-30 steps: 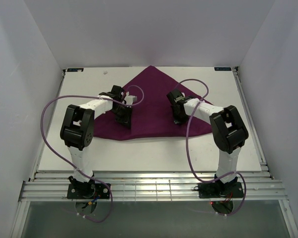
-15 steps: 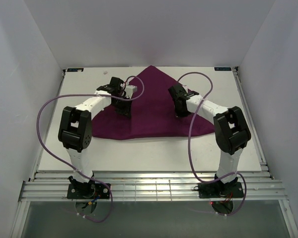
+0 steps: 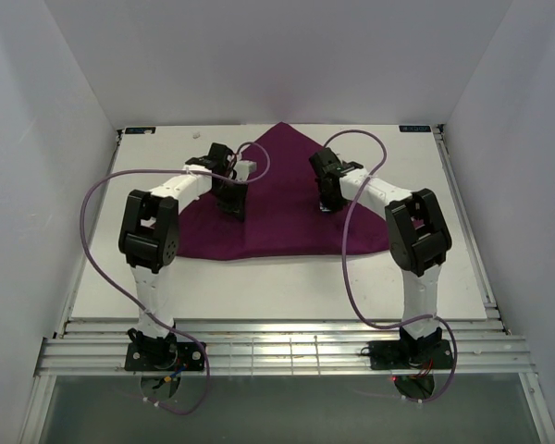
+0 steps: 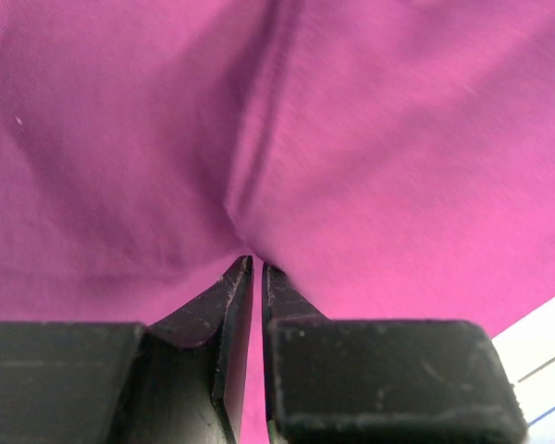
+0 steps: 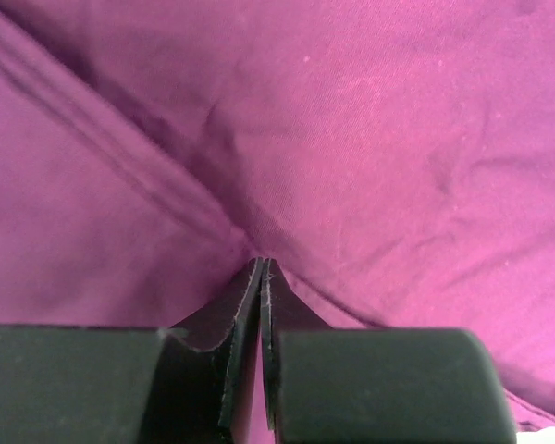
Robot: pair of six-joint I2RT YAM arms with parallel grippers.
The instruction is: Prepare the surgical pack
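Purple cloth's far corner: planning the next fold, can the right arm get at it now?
Probably, once freed: the right gripper is pinching the purple cloth; nothing lies over that far corner.

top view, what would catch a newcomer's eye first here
A big purple cloth lies as a triangle across the far middle of the white table. Both arms reach onto it; the left fingers and the right fingers each pinch a puckered fold, either side of its centre.
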